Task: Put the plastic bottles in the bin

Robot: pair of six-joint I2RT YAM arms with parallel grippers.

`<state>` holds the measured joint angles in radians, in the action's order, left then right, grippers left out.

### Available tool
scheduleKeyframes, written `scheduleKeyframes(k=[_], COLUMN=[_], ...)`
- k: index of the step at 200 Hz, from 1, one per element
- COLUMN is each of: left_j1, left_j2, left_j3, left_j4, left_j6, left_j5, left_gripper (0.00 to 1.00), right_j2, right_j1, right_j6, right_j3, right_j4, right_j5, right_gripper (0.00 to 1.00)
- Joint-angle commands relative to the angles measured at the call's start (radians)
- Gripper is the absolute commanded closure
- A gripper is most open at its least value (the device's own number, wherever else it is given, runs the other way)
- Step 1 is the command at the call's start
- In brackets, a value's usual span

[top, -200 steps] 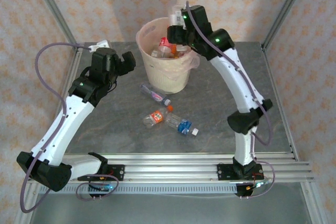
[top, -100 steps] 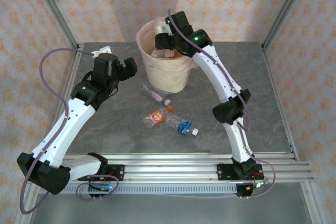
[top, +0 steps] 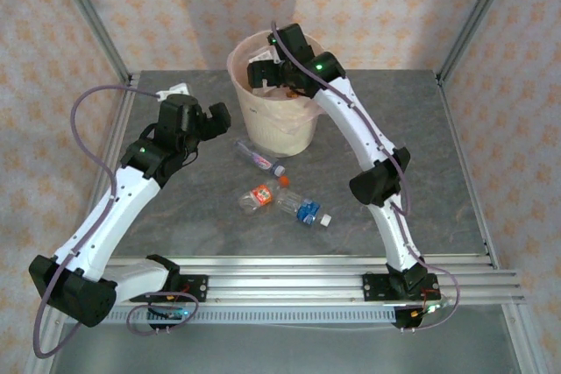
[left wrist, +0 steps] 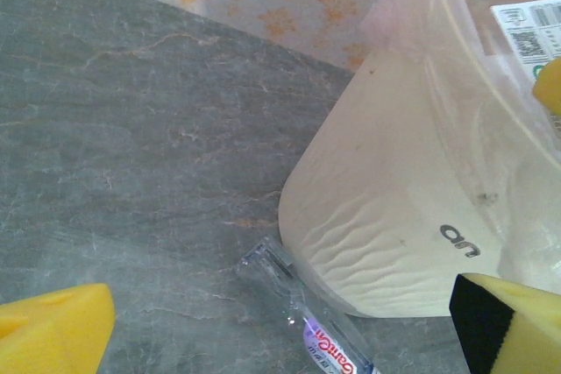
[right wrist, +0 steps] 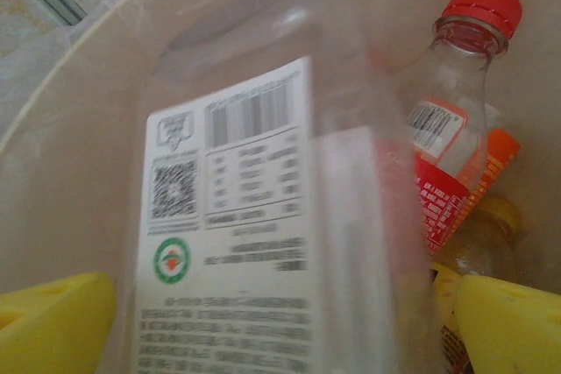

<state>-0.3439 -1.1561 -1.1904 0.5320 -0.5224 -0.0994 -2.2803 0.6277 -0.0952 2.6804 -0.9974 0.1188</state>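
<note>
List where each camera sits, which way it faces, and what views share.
Top external: above and behind the bases, looking down on table, bin and loose bottles; both arms show.
Left wrist: high over the table, facing the bin's outer wall and a clear bottle beside its foot; own yellow fingers show.
Right wrist: at the bin's mouth, facing in at a white-labelled bottle and a red-capped bottle; own yellow fingers show.
Shared: top and left wrist both see the bin and that clear bottle.
</note>
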Motion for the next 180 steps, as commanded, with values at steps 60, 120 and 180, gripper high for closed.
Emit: scheduleKeyframes(k=[60, 120, 180], left_j1=[-0.021, -0.153, -0.297], left_j2=[0.042, 0.032, 0.01], left_j3=[0.123, 0.242, 0.34], left_j4=[-0.033, -0.052, -0.046], left_j6=[0.093, 0.208, 0.27], left_j5=[0.121, 0.189, 0.103], left_gripper=[0.0, 0.0, 0.0], right_j2=[0.153, 0.327, 0.716], right_j1=[0.004, 0.004, 0.004], right_j6=[0.014, -0.034, -0.134], right_j3=[0.033, -0.105, -0.716], right_j4=[-0.054, -0.129, 0.042], right_j5=[-0.088, -0.301, -0.4], right_gripper=[0.01, 0.01, 0.01])
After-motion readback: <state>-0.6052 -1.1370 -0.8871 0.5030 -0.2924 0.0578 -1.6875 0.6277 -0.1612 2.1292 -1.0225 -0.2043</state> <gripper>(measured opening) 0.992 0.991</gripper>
